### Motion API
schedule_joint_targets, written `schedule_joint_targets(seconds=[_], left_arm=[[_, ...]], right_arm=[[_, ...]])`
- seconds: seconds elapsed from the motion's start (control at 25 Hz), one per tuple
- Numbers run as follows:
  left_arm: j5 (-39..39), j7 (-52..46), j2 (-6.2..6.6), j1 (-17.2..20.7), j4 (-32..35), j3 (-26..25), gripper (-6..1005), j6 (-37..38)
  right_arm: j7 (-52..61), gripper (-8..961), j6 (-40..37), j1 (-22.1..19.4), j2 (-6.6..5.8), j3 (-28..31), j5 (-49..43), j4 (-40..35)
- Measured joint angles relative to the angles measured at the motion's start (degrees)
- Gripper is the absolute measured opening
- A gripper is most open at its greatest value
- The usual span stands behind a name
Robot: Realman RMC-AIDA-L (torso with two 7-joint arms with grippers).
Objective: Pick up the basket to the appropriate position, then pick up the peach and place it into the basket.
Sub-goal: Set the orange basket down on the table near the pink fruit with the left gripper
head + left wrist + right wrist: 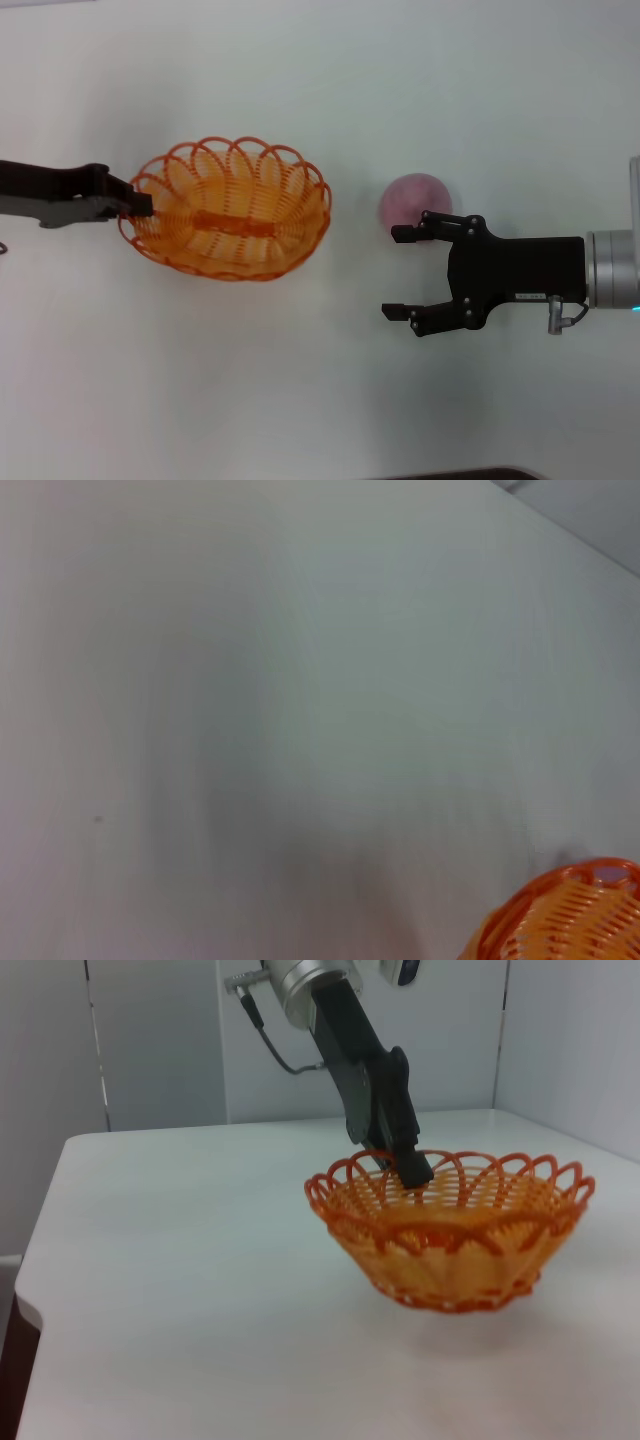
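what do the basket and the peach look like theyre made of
The basket: probably moulded plastic, though coated wire can't be ruled out; uniform glossy orange loops with an open scalloped rim. The left gripper is at its rim. The peach: matte, dull pink and softly fuzzy-looking with no shine; whether real fruit or a foam or plastic model cannot be told. The right gripper is open beside it.

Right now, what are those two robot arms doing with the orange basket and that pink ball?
The left gripper is clamped on the rim of the orange basket, on the side nearest the left arm; the basket is empty. The pink ball is a peach, sitting on the white table between the basket and the right arm. The right gripper is open next to the peach, with one finger near it, but it is not holding the peach yet.
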Motion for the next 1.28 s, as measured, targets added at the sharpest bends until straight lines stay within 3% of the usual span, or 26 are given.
schedule_joint_targets(seconds=[0.36, 0.64, 1.04, 1.28], left_arm=[[-4.2, -0.2, -3.31, 3.7, 1.8, 0.6, 70, -3.6], [-9.4, -0.9, -3.43, 7.3, -0.2, 5.7, 69, -8.8], [-10.3, -1.5, -3.52, 8.7, -0.2, 10.2, 69, -12.6], [-10.4, -1.5, -3.47, 9.0, 0.2, 10.3, 69, -13.0]], right_arm=[[0.0, 945, 0.0, -0.1, 0.0, 0.0, 0.0, 0.1], [0.0, 945, 0.1, -0.2, 0.0, 0.0, 0.1, 0.2], [-0.1, 946, 0.1, -0.1, 0.0, 0.0, 0.1, 0.7], [-0.1, 946, 0.1, -0.1, 0.0, 0.0, 0.1, 0.8]])
